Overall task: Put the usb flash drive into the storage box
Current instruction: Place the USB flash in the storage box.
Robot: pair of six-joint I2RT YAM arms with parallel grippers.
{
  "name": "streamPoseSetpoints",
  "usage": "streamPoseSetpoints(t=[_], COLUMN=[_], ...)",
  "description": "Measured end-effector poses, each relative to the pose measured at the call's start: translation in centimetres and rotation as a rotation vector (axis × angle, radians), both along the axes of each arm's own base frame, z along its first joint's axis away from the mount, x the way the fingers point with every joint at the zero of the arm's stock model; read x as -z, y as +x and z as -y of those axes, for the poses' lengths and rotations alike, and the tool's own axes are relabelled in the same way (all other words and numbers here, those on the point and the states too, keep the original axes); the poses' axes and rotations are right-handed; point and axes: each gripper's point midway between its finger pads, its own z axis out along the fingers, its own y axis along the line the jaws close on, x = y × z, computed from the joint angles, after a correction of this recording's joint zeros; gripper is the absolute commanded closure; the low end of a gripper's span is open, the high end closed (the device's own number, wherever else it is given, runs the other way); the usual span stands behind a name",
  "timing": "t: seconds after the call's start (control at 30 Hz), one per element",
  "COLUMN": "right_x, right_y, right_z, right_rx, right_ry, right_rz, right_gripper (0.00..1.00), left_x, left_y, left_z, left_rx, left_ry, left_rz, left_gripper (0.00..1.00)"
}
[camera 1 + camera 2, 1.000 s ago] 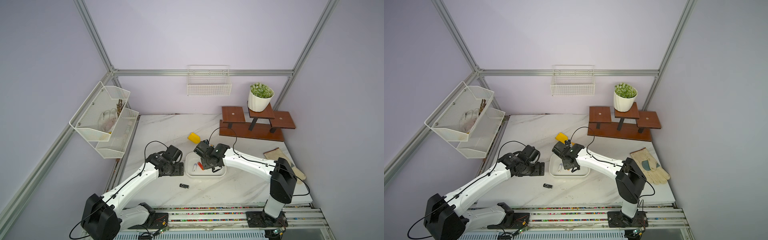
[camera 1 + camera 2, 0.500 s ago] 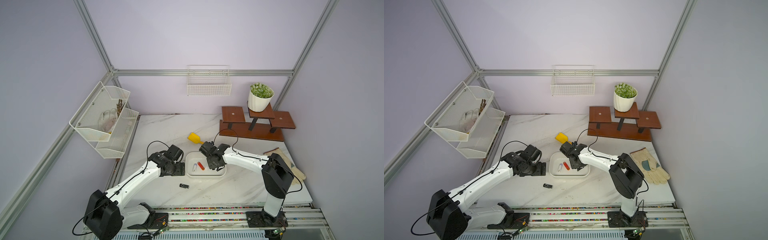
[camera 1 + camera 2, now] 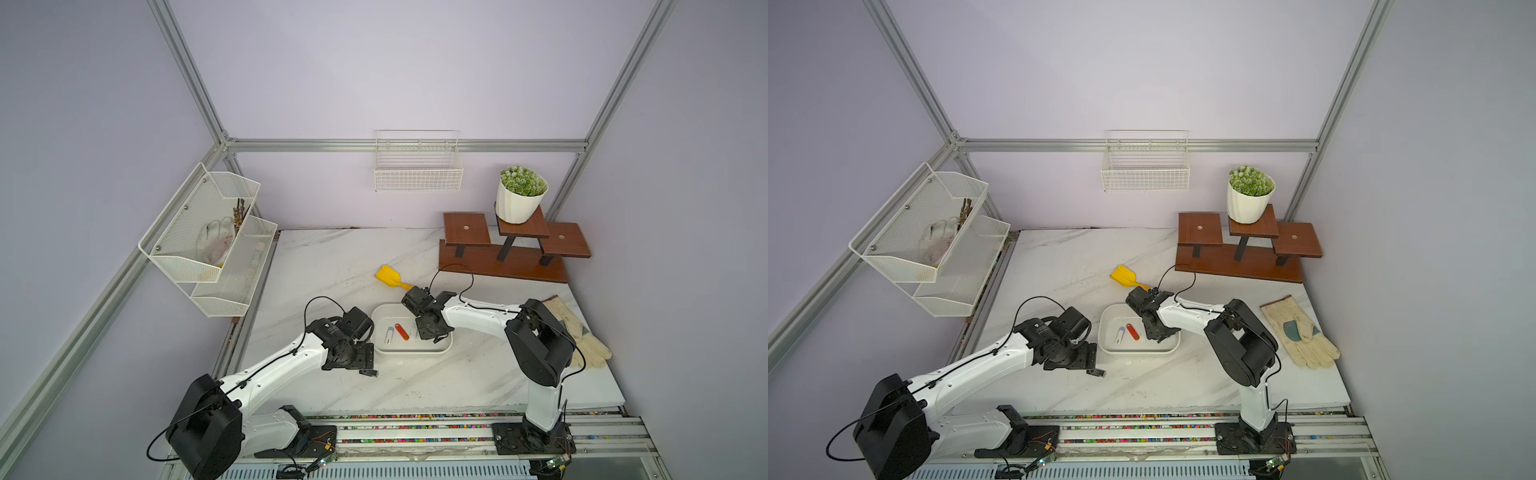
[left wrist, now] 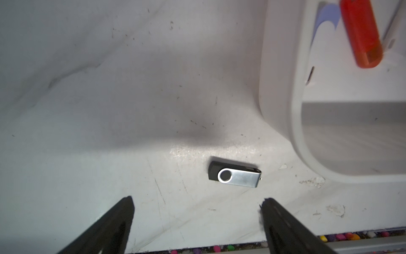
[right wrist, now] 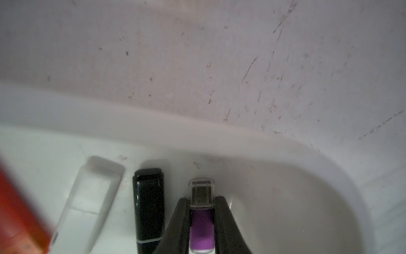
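Arms in both top views: the left arm (image 3: 282, 365) stretches low over the white marbled tabletop (image 3: 332, 257), its left gripper (image 3: 360, 365) pointing down just outside the shallow white plastic storage box (image 3: 409, 353), at the corner nearest that arm's base. The right arm (image 3: 478, 318) folds back at the elbow and holds the right gripper (image 3: 434, 337) down inside the box. A red plastic flash drive (image 3: 402, 332) and a white flash drive with a lilac end (image 3: 389, 335) lie on the box floor. Lilac walls (image 3: 374, 83) and aluminium framing (image 3: 415, 145) surround the table.

Left wrist view: the fingers (image 4: 114, 220) stand spread wide and empty. A black flash drive with a silver swivel cover (image 4: 235, 176) lies on scuffed tabletop beyond the fingertips, near the box's rounded corner but clear of its rim, bare surface all round it.

Right wrist view: the fingers (image 5: 180, 215) pinch a purple flash drive (image 5: 201, 228), clear-capped, within the box near a rounded corner. A glossy black flash drive (image 5: 149, 206) lies just beside it.
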Motion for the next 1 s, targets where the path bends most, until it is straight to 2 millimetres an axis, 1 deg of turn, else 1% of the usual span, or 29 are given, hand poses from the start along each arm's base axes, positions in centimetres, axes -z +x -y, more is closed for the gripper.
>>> streamPoseSetpoints(t=[0.07,0.1,0.27,0.37,0.53,0.63,0.67,0.7,0.77,0.8,0.9,0.97,1.0], right_x=[0.0,0.0,-0.1,-0.2,-0.4,-1.0,-1.4,-2.0,-3.3,-4.4,-7.4,-9.2,-10.1], right_y=[0.0,0.0,0.1,0.3,0.3,0.3,0.4,0.4,0.5,0.6,1.1,1.3,1.3], right_z=[0.0,0.0,0.0,0.0,0.0,-0.1,-0.1,-0.1,-0.2,-0.3,-0.7,-0.8,-0.7], right_rx=[-0.001,-0.001,0.001,0.001,0.002,0.002,0.002,0.002,0.003,0.003,0.004,0.005,0.006], right_ry=[0.000,0.000,0.001,0.003,0.007,0.018,0.024,0.032,0.052,0.067,0.116,0.145,0.155], right_rz=[0.000,0.000,0.005,0.011,0.014,0.024,0.031,0.039,0.061,0.077,0.133,0.168,0.185], right_gripper=[0.89,0.80,0.60,0.55,0.54,0.54,0.54,0.54,0.55,0.56,0.58,0.59,0.59], left_x=[0.1,0.0,-0.1,0.0,0.8,1.1,1.1,1.1,0.9,0.8,0.9,1.6,2.1], left_y=[-0.1,0.0,0.1,0.1,-0.5,-0.8,-0.9,-0.8,-0.7,-0.6,-0.3,-0.2,-0.1], left_z=[0.1,0.2,0.3,0.4,0.0,-0.3,-0.4,-0.4,-0.4,-0.5,-0.8,-1.0,-0.9], left_rx=[-0.005,-0.007,-0.018,-0.015,-0.021,-0.039,-0.046,-0.051,-0.061,-0.068,-0.078,-0.080,-0.073], left_ry=[-0.003,-0.007,-0.017,-0.018,-0.007,-0.004,-0.005,-0.006,-0.012,-0.010,0.010,0.039,0.059], left_rz=[-0.001,0.003,0.012,0.012,-0.007,-0.015,-0.014,-0.009,0.003,0.012,0.023,0.006,-0.011], left_gripper=[0.06,0.06,0.06,0.06,0.06,0.11,0.17,0.26,0.48,0.62,0.84,1.00,1.00])
